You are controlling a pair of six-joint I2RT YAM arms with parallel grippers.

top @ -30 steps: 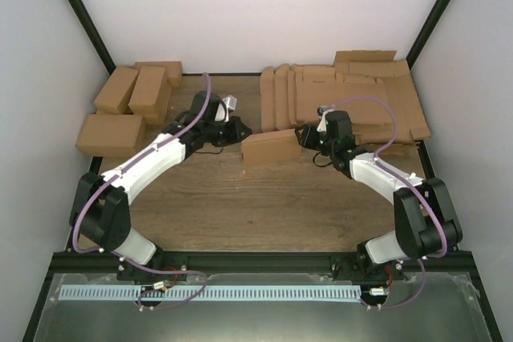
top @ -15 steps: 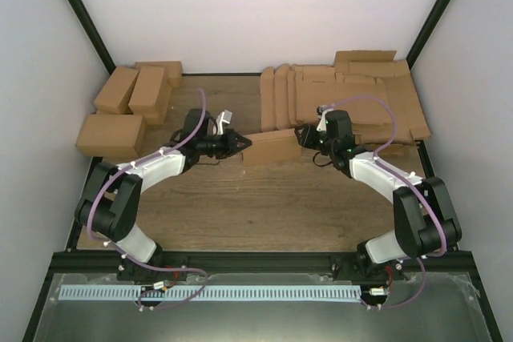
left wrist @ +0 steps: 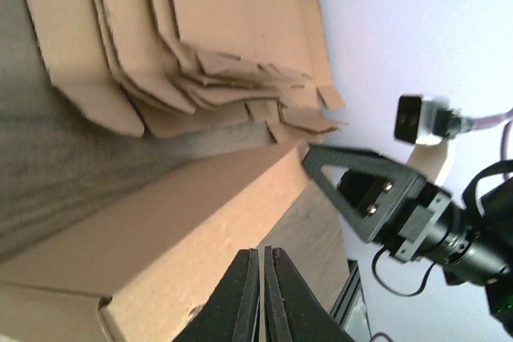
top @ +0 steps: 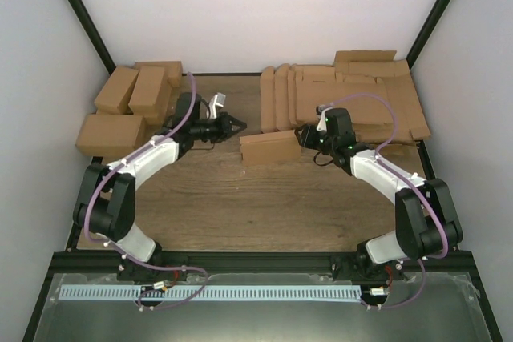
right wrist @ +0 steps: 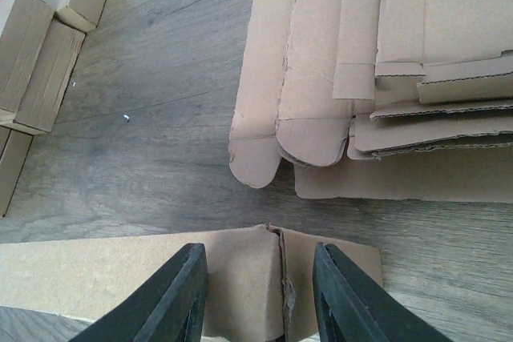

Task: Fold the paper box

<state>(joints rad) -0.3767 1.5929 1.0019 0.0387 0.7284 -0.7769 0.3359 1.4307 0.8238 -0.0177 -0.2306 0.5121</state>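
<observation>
While the paper box [top: 271, 147] lies folded at the table [top: 240, 206] centre, my left gripper [top: 239, 125] is pressed together nr its left end; right gripper [right wrist: 258, 250] spread over its rt end.

A: Walls?
B: Plain white panels on three sides: back wall [top: 256, 6] at 12 o'clock, left wall [top: 32, 118] at 9, right wall [top: 481, 118] at 3. No windows in view.
A: Frame?
B: Black posts slant up the back corners, one at 11 [top: 80, 14], one at 1 [top: 435, 10]. Black rail [top: 264, 262] across the near edge at 6.
A: Surface?
B: Wood-grain table [top: 240, 206], mid brown, matte. Nearer than the rail, a grey tray [top: 256, 322] with a pale blue slotted strip [top: 240, 292] along it.
A: Light?
B: Even, diffuse, from above. Shadows soft and short.
</observation>
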